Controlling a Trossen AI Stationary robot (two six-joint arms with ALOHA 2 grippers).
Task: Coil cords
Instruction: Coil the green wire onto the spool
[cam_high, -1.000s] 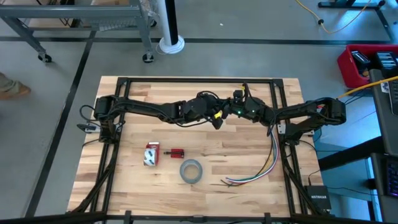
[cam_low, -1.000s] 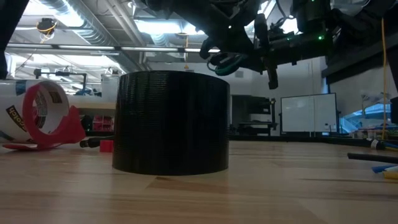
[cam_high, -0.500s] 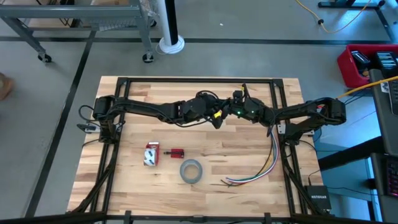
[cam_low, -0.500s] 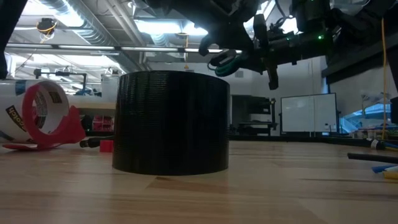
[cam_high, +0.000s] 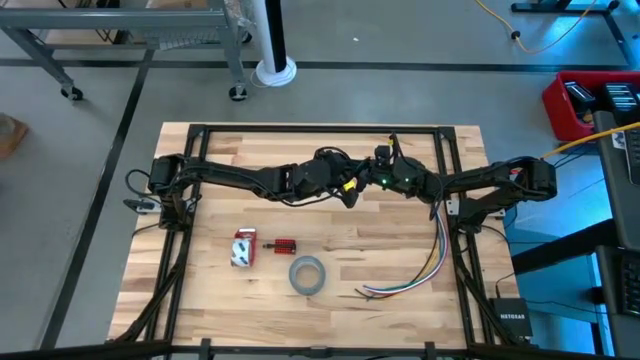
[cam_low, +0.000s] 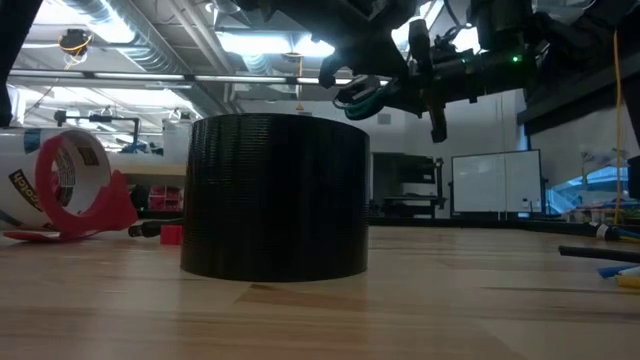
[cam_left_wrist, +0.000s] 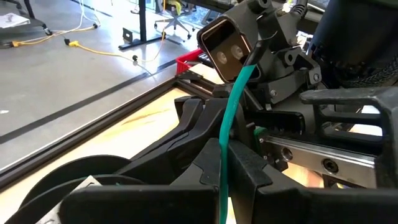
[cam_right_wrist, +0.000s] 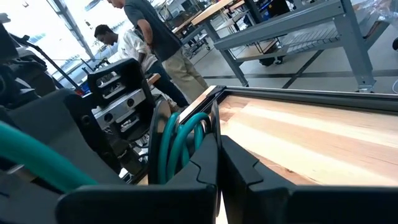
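A teal-green cord (cam_low: 362, 94) is held up in the air between my two grippers, over the middle of the table's far half. It does not show dark grey here. My left gripper (cam_high: 350, 192) reaches in from the left and is shut on the cord (cam_left_wrist: 231, 118) near one end. My right gripper (cam_high: 378, 172) reaches in from the right, close against the left one, with its fingers shut. Several loops of the cord (cam_right_wrist: 180, 140) bunch beside its fingertips. The round dark disc-like bundle shows in part. My left gripper pinches a single strand of the cord (cam_left_wrist: 222, 163) between its two fingers. From there the strand curves up to a loose black-tipped end in front of my right gripper's camera, clear of the table. My right gripper is shut with the cord's loops (cam_right_wrist: 186, 134) coming up from behind one finger (cam_right_wrist: 199, 168). That finger hides the place of contact. The loops stand clear of the table.
A grey tape roll (cam_high: 307, 274), a red-and-white tape dispenser (cam_high: 243, 248) and a small red piece (cam_high: 284, 245) lie at the near left. A bunch of multicoloured wires (cam_high: 425, 265) lies at the right. People (cam_right_wrist: 149, 37) stand in the room beyond the table.
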